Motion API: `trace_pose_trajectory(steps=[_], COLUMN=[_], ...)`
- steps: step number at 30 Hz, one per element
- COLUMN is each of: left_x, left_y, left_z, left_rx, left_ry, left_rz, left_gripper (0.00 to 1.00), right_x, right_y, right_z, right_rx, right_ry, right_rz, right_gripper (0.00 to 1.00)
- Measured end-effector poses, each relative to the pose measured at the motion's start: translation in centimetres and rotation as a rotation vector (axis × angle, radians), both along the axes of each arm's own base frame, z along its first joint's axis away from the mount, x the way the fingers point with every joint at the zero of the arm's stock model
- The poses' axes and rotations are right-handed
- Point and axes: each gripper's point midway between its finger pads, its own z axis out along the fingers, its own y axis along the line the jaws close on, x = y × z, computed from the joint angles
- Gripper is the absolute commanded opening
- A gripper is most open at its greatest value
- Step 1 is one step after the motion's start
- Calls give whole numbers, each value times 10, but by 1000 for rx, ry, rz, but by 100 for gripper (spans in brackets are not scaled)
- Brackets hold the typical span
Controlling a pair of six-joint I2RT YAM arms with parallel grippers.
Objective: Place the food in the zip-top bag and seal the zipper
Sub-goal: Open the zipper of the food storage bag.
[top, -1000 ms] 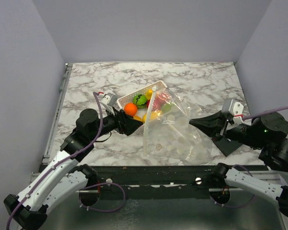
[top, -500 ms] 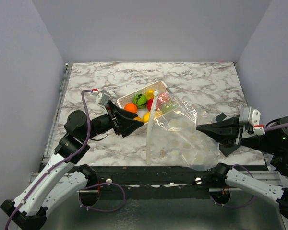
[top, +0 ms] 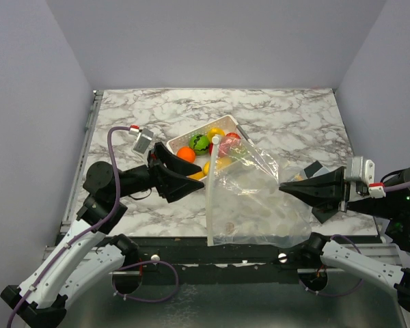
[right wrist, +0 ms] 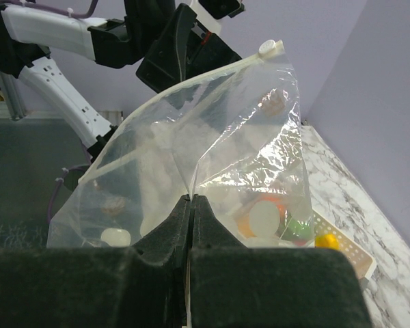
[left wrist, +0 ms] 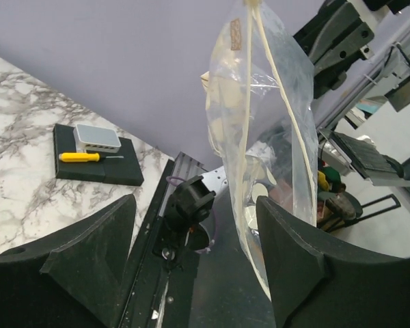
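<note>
Food (top: 199, 143) sits in a white basket (top: 172, 144) beside the left gripper (top: 184, 176), its jaws spread and empty. Zip-top bag (top: 256, 205) hangs between the arms, right edge pinched by the right gripper (top: 285, 186). Its zipper (top: 210, 195) probably needs opening wide before loading.

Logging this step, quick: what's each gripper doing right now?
Left gripper: open, fingers wide apart, holding nothing.
Right gripper: closed, pinching the zip-top bag.
</note>
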Motion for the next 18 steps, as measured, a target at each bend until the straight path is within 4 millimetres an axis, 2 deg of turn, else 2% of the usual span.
trace_pose_trajectory(steps=[9,18], left_x=[-15,-25], left_y=[-1,-1], left_z=[5,5], left_rx=[-10,-8], left_ry=[-21,-36], left_rz=[-86,-134], left_gripper=[70,58], right_x=[0,4], right_y=[9,16], right_z=[9,17], right_rx=[24,49], right_ry=[-13,-24], right_rz=[34,44], right_gripper=[1,1])
